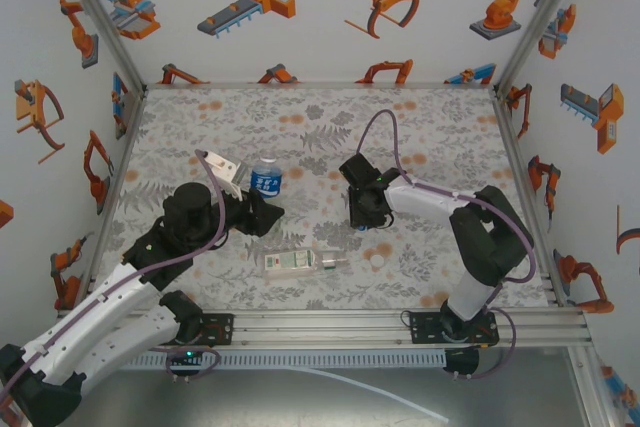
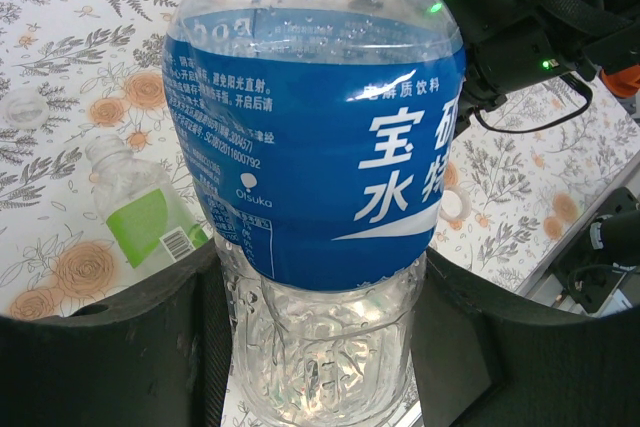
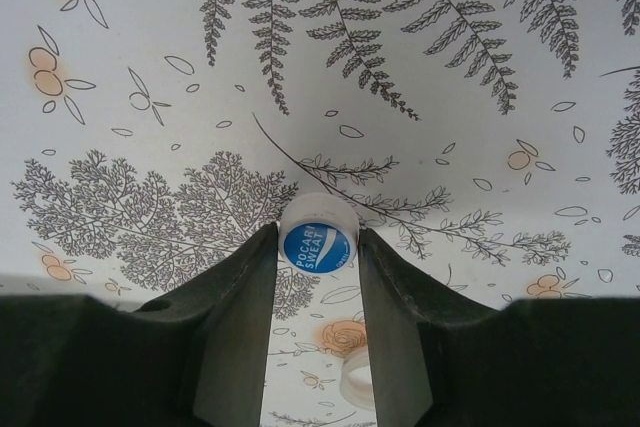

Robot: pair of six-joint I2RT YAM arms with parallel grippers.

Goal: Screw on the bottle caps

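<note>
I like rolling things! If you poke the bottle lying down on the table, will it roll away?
Probably. The lying bottle is round and rests on its side on the flat table, so a sideways nudge would likely roll it. It looks clear, maybe empty, so it is probably light and could skid. Its thin plastic may dent if squeezed.

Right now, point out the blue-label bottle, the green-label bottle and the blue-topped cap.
blue-label bottle point(image 2: 310, 147), left wrist view, label
green-label bottle point(image 2: 140, 225), left wrist view, label
blue-topped cap point(image 3: 318, 245), right wrist view, top face
</note>
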